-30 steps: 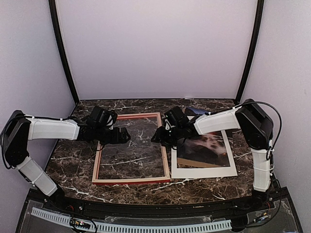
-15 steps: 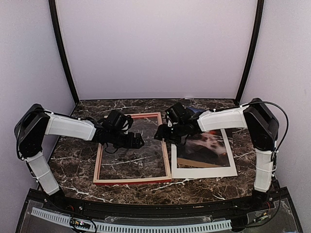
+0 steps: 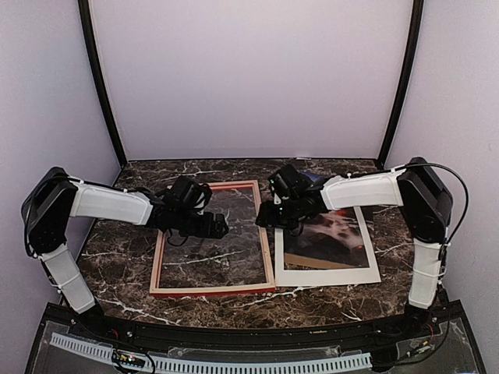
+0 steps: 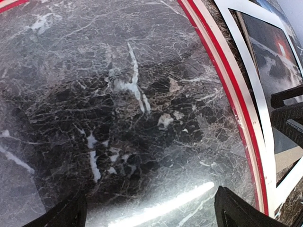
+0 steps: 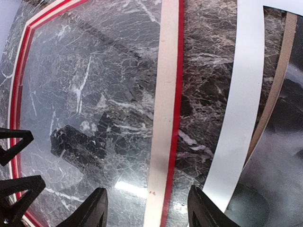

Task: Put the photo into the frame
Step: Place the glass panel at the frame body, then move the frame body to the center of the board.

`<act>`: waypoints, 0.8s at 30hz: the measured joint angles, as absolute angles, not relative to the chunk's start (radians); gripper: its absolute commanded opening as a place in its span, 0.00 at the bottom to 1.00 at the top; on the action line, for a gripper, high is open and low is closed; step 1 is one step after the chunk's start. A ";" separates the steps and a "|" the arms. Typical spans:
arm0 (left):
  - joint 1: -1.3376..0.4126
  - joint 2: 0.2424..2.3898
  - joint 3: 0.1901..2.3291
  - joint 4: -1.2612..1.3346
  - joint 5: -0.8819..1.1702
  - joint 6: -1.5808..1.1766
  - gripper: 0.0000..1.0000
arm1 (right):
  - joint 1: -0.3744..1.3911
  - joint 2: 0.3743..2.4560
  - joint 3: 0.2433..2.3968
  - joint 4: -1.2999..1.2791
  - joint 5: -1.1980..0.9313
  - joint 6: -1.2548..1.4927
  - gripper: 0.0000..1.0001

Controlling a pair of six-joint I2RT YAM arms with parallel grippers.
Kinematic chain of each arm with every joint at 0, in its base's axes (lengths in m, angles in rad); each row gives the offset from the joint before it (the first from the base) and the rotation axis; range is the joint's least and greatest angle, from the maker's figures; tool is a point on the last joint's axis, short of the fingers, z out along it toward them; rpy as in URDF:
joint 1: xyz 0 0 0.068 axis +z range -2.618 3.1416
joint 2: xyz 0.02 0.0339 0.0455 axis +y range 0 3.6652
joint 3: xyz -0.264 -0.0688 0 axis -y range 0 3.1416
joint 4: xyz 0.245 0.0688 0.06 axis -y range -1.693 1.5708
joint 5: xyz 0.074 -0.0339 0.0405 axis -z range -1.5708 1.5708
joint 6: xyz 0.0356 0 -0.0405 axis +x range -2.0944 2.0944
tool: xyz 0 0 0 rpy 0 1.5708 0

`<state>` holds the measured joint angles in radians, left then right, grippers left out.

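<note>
While the frame (image 3: 210,290) lies flat on the table (image 3: 117,257) with the photo (image 3: 331,238) just beside it, the left gripper (image 3: 222,227) and right gripper (image 3: 263,219) are held open, and the frame's right rail should be straddled squarely before closing.

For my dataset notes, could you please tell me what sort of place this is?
Probably a lab test booth, not a home: plain pale walls enclose a marble-look table, with the left arm and right arm mounted at its near edge.

White arm shells (image 3: 101,204), black joints (image 3: 47,206), black cable (image 3: 447,172)
</note>
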<state>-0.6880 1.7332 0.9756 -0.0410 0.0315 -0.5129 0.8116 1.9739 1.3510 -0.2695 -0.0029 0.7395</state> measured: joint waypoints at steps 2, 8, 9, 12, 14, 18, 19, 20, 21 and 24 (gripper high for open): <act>-0.688 1.717 0.976 -0.058 0.002 -0.496 0.97 | 0.812 1.956 1.339 -0.279 0.002 0.719 0.59; -0.688 1.631 0.991 -0.149 -0.122 -0.422 0.99 | 0.812 1.910 1.307 -0.279 -0.034 0.666 0.59; -0.688 1.623 1.002 -0.175 -0.146 -0.409 0.99 | 0.812 1.908 1.298 -0.275 -0.045 0.662 0.59; -0.676 1.617 1.031 -0.240 -0.210 -0.376 0.99 | 0.814 1.907 1.269 -0.268 -0.072 0.653 0.59; -0.662 1.615 1.032 -0.276 -0.234 -0.363 0.99 | 0.818 1.907 1.252 -0.269 -0.086 0.649 0.59; -0.589 1.598 1.023 -0.328 -0.239 -0.347 0.99 | 0.838 1.907 1.240 -0.266 -0.109 0.644 0.59; -0.561 1.587 1.016 -0.334 -0.234 -0.345 0.99 | 0.844 1.907 1.239 -0.263 -0.114 0.644 0.59; -0.536 1.576 1.010 -0.340 -0.229 -0.343 0.98 | 0.850 1.907 1.239 -0.261 -0.117 0.644 0.59; -0.509 1.567 1.003 -0.348 -0.224 -0.340 0.98 | 0.857 1.907 1.239 -0.258 -0.120 0.644 0.59; -0.453 1.563 0.997 -0.363 -0.224 -0.340 0.97 | 0.875 1.908 1.236 -0.248 -0.131 0.645 0.59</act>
<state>-0.4530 1.5631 0.9974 -0.3626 -0.2237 -0.3401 0.8753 1.9079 1.2358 -0.2478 -0.1310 0.6453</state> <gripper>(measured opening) 0.980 0.592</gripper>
